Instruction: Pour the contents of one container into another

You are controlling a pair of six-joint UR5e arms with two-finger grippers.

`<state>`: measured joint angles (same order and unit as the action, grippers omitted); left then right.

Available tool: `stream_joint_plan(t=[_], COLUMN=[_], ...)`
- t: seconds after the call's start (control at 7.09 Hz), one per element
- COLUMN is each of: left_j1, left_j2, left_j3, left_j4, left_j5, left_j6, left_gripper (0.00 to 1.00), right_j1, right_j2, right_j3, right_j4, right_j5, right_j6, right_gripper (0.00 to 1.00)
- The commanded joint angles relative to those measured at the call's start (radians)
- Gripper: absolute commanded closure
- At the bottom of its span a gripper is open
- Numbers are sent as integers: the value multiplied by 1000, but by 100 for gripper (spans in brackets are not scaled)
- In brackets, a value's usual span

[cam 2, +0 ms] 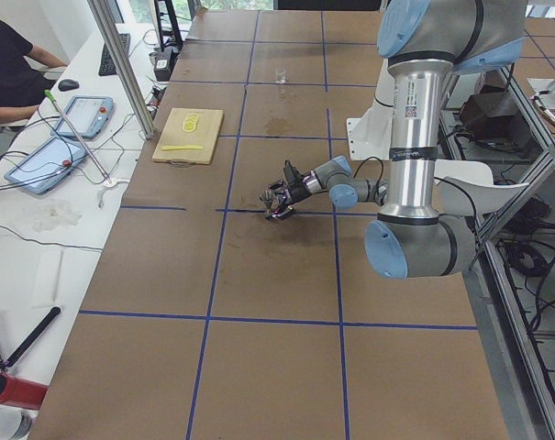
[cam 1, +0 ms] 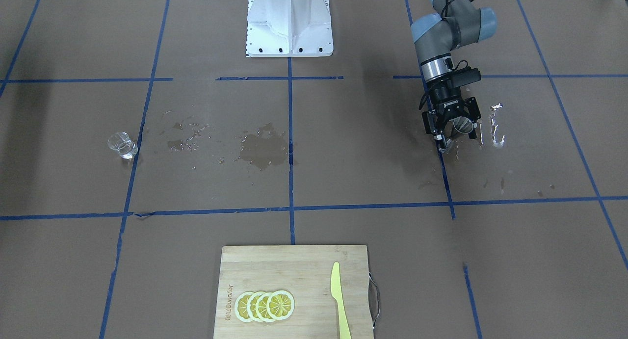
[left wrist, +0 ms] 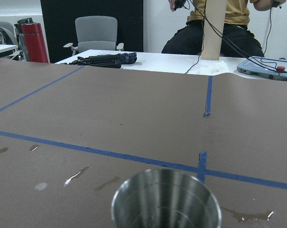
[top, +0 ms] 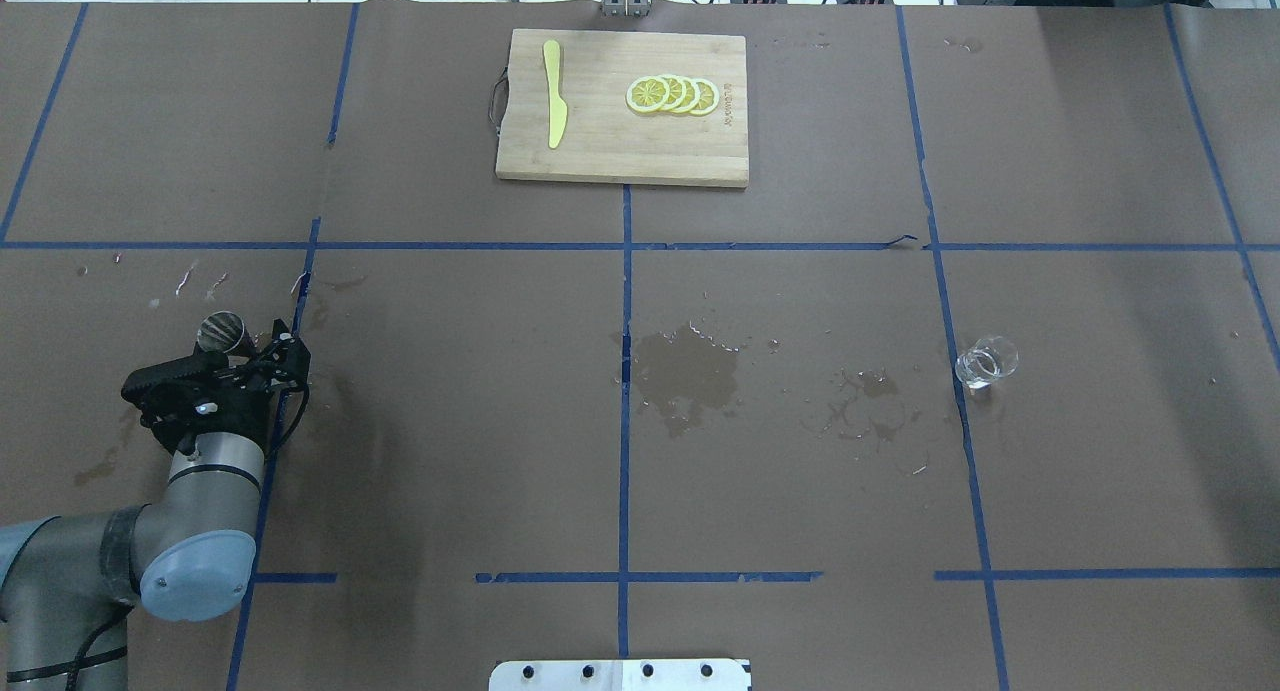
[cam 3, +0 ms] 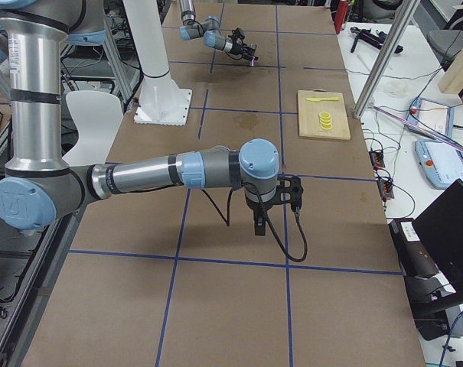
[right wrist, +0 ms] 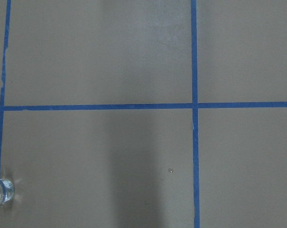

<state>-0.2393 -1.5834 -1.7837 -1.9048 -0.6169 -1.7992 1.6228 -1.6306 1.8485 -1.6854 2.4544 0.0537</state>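
Note:
A steel cup [cam 1: 463, 125] stands upright between the fingers of my left gripper [cam 1: 458, 134], which is only starting to close on it low over the wet paper. From overhead the steel cup [top: 221, 332] shows at the front of the left gripper [top: 238, 345], at the table's left side. The left wrist view has the cup's open rim [left wrist: 166, 199] at its bottom edge; its inside is in view. A small clear glass [top: 987, 361] stands alone far to the right, also as the glass [cam 1: 122, 145] and glass [right wrist: 1, 192]. My right gripper [cam 3: 259, 224] hangs high over the table; it is open.
A wooden cutting board [top: 610, 156] at the far edge carries lemon slices [top: 672, 94] and a yellow knife [top: 554, 106]. Wet patches [top: 685, 371] mark the middle of the paper, and droplets [cam 1: 495, 128] lie beside the cup. The robot's white base [cam 1: 289, 22] stands at the near side.

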Motion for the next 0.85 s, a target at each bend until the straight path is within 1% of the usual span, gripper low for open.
stream_joint_plan(t=[0.0, 0.14, 0.56, 0.71], left_j1=[2, 2, 2, 3], left_j2=[-3, -6, -6, -6], left_j3=[12, 15, 17, 24], left_j4=[1, 1, 1, 1], left_j5=[3, 3, 3, 3], left_j6=[-3, -3, -3, -3], left_gripper=[12, 17, 42, 47], right_j1=[0, 0, 0, 0], right_j2=[0, 0, -2, -2], right_j3=[-2, -2, 0, 0], right_j4=[0, 0, 0, 0], right_j5=[0, 0, 0, 0], right_j6=[0, 0, 0, 2], right_gripper=[0, 0, 0, 0])
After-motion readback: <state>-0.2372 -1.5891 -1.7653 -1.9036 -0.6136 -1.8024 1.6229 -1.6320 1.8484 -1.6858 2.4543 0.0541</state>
